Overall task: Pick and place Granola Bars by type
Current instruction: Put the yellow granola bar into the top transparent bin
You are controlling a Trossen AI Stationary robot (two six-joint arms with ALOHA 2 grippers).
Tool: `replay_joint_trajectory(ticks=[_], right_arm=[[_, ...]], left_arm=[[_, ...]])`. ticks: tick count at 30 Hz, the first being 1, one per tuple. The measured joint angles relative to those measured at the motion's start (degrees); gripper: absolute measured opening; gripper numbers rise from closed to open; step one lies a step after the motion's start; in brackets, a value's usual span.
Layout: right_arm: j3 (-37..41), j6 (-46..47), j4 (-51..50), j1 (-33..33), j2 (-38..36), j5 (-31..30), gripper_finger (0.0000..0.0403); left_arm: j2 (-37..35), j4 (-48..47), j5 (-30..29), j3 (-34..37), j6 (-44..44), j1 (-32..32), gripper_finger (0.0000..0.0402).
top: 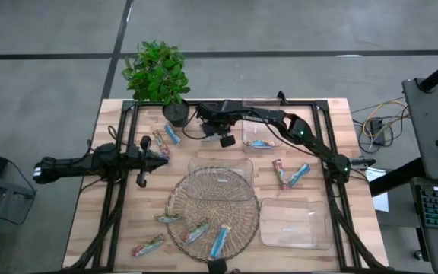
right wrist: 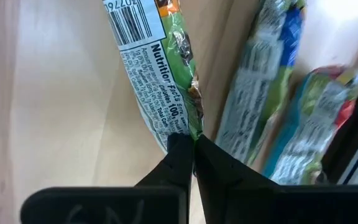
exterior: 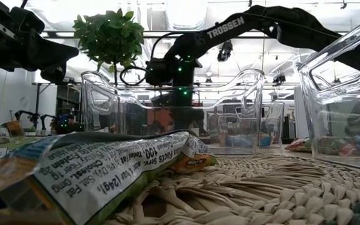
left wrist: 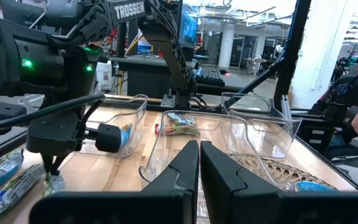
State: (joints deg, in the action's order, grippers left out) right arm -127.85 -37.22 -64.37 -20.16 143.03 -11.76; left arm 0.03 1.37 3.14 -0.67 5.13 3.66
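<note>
Right wrist view shows the right pincer [right wrist: 188,146] clenched on the end of a green-wrapped granola bar [right wrist: 160,68], pinching its crimped edge just above the wooden tabletop [right wrist: 55,112]; two more bars [right wrist: 272,81] lie just beside it. From above, this pincer [top: 202,116] sits at the tabletop's far side near the potted plant [top: 157,72]. The left pincer [left wrist: 199,162] is clenched on nothing, hanging at the left side of the tabletop. Other bars lie on the woven mat [top: 179,199], and one sits in the far clear tray [top: 274,129].
</note>
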Motion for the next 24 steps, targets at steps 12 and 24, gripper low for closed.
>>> replay_joint_trajectory(ticks=[12, 24], right_arm=[[-7.19, 6.45, -10.4, 0.02, -1.41, 0.21, 0.0008], [-7.17, 12.38, -13.03, 0.43, -7.7, 1.91, 0.0008]], left_arm=[[0.01, 0.0, 0.02, 0.0, 0.0, 0.0, 0.0], [0.01, 0.0, 0.02, 0.0, 0.0, -0.01, 0.0]])
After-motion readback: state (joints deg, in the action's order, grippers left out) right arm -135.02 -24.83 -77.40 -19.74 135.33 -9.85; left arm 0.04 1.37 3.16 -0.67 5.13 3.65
